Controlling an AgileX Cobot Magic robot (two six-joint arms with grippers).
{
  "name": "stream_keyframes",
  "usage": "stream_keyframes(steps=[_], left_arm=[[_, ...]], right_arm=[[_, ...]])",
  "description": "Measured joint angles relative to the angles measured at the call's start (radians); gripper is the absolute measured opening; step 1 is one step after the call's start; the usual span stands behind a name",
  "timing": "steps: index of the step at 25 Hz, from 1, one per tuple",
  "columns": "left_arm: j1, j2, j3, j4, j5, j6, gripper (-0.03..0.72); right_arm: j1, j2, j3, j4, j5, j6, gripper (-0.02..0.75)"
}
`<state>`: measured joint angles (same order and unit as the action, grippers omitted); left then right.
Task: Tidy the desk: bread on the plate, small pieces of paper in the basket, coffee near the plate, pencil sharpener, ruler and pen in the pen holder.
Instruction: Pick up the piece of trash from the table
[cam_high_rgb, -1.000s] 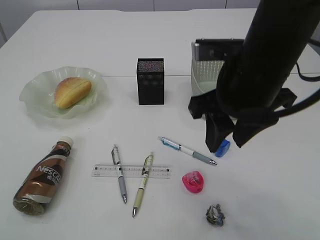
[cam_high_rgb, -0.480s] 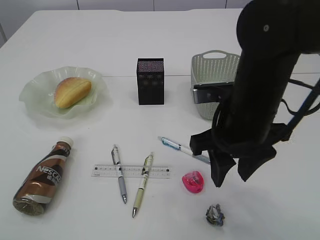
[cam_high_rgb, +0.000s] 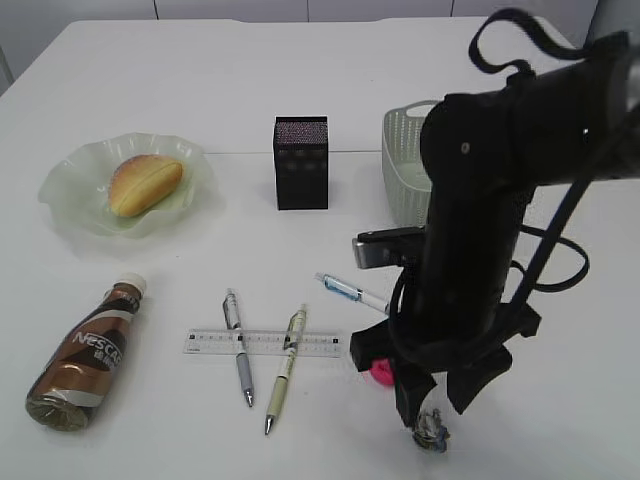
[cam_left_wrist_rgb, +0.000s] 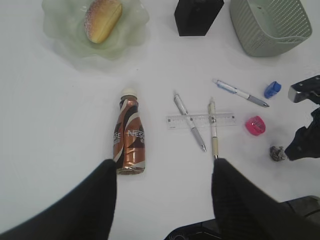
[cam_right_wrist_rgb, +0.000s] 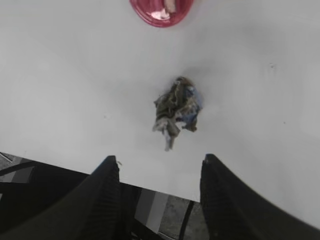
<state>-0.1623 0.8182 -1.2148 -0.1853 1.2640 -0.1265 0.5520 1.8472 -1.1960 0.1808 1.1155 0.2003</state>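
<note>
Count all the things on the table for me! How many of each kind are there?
Pens: 3
Pencil sharpener, pink: 1
Ruler: 1
Coffee bottle: 1
Bread: 1
Plate: 1
Pen holder: 1
Basket: 1
Crumpled paper: 2
Total: 12

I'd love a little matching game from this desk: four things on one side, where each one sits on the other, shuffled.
Things:
1. bread
2. coffee
3. ruler
4. paper ball

Places:
A. under two pens
B. on the plate
C. below the right gripper
D. lying on its side, front left

Pairs: 1-B, 2-D, 3-A, 4-C
</note>
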Motion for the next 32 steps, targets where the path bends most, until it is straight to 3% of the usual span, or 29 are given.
stream_keyframes(steps=[19, 22, 32], left_arm=[[0.0, 0.0, 0.0, 0.004, 0.0, 0.0, 0.442], [0.0, 0.0, 0.0, 0.006, 0.0, 0.0, 0.442], [0.0, 0.0, 0.0, 0.008, 0.0, 0.0, 0.442]], right_arm=[[0.016, 0.152, 0.012, -0.023, -0.113, 0.001, 0.382], [0.016, 0.152, 0.012, -0.029, -0.12, 0.001, 0.329], [0.016, 0.152, 0.012, -0.063, -0.118, -0.014, 0.019]])
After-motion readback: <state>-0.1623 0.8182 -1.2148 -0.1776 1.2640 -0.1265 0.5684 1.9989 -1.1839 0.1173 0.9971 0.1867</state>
